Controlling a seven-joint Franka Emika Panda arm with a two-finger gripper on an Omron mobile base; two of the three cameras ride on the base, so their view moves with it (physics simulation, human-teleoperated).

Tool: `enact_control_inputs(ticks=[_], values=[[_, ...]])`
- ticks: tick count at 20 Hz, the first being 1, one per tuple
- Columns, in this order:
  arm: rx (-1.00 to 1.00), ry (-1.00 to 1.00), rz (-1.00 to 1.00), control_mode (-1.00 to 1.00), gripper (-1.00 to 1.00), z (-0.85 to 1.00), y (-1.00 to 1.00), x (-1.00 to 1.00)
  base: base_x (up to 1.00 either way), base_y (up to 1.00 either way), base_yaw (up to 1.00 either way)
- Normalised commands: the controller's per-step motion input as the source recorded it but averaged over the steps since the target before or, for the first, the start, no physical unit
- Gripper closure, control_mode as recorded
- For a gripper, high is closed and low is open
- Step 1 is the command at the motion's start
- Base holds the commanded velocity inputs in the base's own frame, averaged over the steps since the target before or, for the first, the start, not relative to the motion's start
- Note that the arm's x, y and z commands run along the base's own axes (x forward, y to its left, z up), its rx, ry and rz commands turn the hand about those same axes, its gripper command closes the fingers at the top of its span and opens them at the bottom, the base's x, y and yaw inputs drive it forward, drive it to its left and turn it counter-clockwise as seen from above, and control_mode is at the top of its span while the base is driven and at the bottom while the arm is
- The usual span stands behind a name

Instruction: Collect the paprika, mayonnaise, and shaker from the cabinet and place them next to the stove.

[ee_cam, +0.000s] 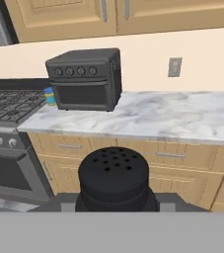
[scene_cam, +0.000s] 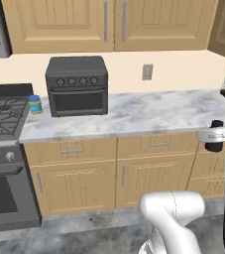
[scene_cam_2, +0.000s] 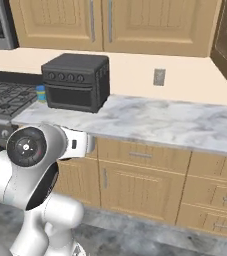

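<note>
Closest to you, the pincer (scene_cam: pixel 217 135) is clamped on the shaker (ee_cam: pixel 113 179), the small black bottle whose perforated top sits right in front of the hand camera; in the left base view it hangs in front of the lower drawer fronts, off the front edge of the marble desk (scene_cam: pixel 148 113). Farther back on the desk stands the black toaster oven (scene_cam: pixel 77 86). Just beside its left side, the mayonnaise (scene_cam: pixel 34 104) stands upright next to the stove (scene_cam: pixel 2 116). Above, the wall cabinet (scene_cam: pixel 109 22) has its doors closed.
</note>
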Motion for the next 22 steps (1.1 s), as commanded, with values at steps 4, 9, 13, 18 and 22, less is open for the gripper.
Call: enact_control_inputs(ticks=[4, 9, 13, 18, 22], values=[[0.0, 0.0, 0.0, 1.0, 1.0, 0.0, 0.0, 0.0, 0.26, 1.0, 0.0], [0.0, 0.0, 0.0, 1.0, 1.0, 0.0, 0.0, 0.0, 0.46, 0.98, 0.0], [0.0, 0.0, 0.0, 1.0, 1.0, 0.0, 0.0, 0.0, 0.73, 0.74, 0.0], [0.0, 0.0, 0.0, 1.0, 1.0, 0.0, 0.0, 0.0, 0.73, 0.54, 0.0], [0.0, 0.0, 0.0, 1.0, 1.0, 0.0, 0.0, 0.0, 0.67, 0.42, 0.0]])
